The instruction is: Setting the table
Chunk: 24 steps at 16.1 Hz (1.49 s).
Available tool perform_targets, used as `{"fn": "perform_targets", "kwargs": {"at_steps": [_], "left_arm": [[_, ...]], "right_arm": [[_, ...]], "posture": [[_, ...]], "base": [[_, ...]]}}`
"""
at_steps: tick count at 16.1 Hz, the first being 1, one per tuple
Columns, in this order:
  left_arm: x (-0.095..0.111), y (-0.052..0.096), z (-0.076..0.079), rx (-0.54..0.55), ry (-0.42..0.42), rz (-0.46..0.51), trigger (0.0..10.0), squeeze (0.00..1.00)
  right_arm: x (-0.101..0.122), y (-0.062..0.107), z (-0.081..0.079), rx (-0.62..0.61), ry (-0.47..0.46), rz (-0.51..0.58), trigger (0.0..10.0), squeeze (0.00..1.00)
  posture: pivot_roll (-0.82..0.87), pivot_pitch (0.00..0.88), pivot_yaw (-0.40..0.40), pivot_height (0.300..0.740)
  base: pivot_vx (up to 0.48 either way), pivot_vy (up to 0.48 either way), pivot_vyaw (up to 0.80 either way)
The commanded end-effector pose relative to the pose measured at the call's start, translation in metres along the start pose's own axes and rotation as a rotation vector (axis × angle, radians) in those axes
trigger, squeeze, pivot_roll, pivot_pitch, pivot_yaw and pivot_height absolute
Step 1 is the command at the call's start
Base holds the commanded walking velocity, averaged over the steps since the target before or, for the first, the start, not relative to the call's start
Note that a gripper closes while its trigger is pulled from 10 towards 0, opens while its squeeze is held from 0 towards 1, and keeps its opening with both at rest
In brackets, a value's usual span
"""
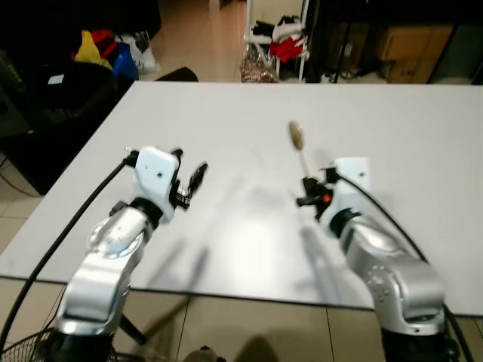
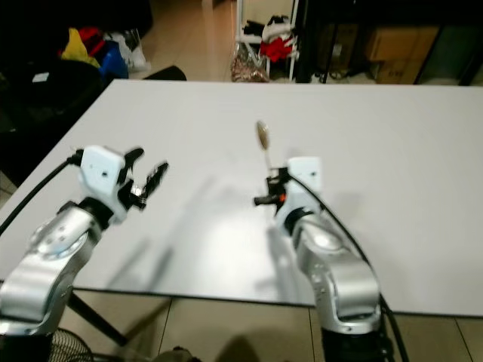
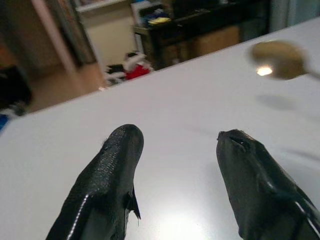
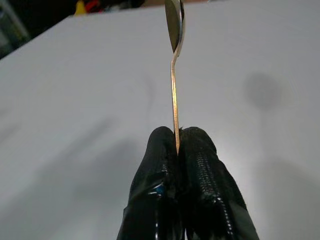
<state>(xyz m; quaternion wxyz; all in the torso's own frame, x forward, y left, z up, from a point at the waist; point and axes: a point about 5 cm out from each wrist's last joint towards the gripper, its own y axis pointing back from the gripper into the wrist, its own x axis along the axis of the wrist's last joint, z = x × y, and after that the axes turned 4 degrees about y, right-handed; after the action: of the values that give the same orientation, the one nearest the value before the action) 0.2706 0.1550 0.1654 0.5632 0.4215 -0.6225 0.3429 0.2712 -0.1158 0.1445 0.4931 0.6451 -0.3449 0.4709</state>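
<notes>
A metal spoon (image 1: 296,136) is held above the white table (image 1: 226,113), bowl pointing away from me. My right gripper (image 4: 176,141) is shut on the end of the spoon's handle (image 4: 174,100); in the head views it sits right of centre (image 1: 310,186). My left gripper (image 1: 190,179) hovers over the table's near left part, open, nothing between its two black fingers (image 3: 107,170). The spoon's bowl (image 3: 278,59) appears blurred in the left wrist view.
The table's near edge (image 1: 226,290) runs beneath my arms. Beyond the far edge stand a rack with clothes (image 1: 279,41), cardboard boxes (image 1: 407,45) and coloured bags (image 1: 102,49). A fan guard (image 1: 19,351) is by the floor, lower left.
</notes>
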Motion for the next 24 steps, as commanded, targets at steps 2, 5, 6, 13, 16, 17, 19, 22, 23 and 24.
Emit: {"fn": "perform_targets", "kwargs": {"at_steps": [2, 5, 6, 13, 16, 17, 19, 22, 23, 24], "left_arm": [[-0.002, 0.005, 0.006, -0.090, 0.013, -0.034, 10.0, 0.00], [-0.007, 0.011, 0.010, -0.137, -0.008, -0.074, 10.0, 0.00], [-0.007, 0.012, 0.011, -0.147, -0.013, -0.076, 10.0, 0.00], [-0.003, -0.002, 0.006, 0.008, -0.027, -0.034, 10.0, 0.00], [-0.002, -0.003, 0.004, 0.020, -0.034, -0.032, 10.0, 0.00], [-0.003, -0.004, 0.004, 0.021, -0.034, -0.032, 10.0, 0.00], [-0.003, -0.004, 0.004, 0.019, -0.034, -0.032, 10.0, 0.00], [-0.001, -0.006, 0.004, 0.031, -0.069, -0.032, 10.0, 0.00], [-0.001, -0.006, 0.004, 0.038, -0.086, -0.038, 10.0, 0.00], [-0.001, -0.006, 0.004, 0.038, -0.086, -0.037, 10.0, 0.00]], "right_arm": [[-0.006, -0.003, -0.007, 0.018, 0.002, -0.067, 10.0, 0.00], [-0.023, 0.000, -0.006, -0.026, -0.035, -0.185, 10.0, 0.00], [-0.023, 0.001, -0.006, -0.034, -0.038, -0.185, 10.0, 0.00], [-0.004, 0.013, 0.012, -0.097, -0.027, 0.029, 10.0, 0.00], [-0.002, 0.016, 0.018, -0.130, -0.058, 0.068, 10.0, 0.00], [-0.002, 0.016, 0.017, -0.128, -0.053, 0.073, 10.0, 0.00], [-0.001, 0.016, 0.016, -0.120, -0.050, 0.084, 10.0, 0.00], [0.003, 0.015, 0.016, -0.107, -0.041, 0.109, 10.0, 0.00], [0.003, 0.015, 0.015, -0.097, -0.039, 0.108, 10.0, 0.00], [0.003, 0.015, 0.014, -0.093, -0.037, 0.108, 10.0, 0.00]], "posture": [[0.14, 0.000, 0.067, 0.727], [0.15, 0.000, 0.065, 0.727], [0.15, 0.000, 0.066, 0.727], [0.13, 0.000, 0.084, 0.727], [0.13, 0.000, 0.088, 0.727], [0.13, 0.000, 0.088, 0.727], [0.12, 0.000, 0.090, 0.727], [0.12, 0.000, 0.093, 0.727], [0.13, 0.000, 0.092, 0.727], [0.13, 0.000, 0.093, 0.727]], "base": [[0.000, 0.000, 0.00], [0.000, 0.000, 0.00], [0.000, 0.000, 0.00], [0.000, 0.109, 0.00], [0.000, 0.429, -0.25], [0.000, 0.431, -0.79], [0.000, 0.429, -0.79], [0.000, 0.288, -0.15], [0.000, -0.480, 0.00], [0.000, -0.480, 0.00]]}}
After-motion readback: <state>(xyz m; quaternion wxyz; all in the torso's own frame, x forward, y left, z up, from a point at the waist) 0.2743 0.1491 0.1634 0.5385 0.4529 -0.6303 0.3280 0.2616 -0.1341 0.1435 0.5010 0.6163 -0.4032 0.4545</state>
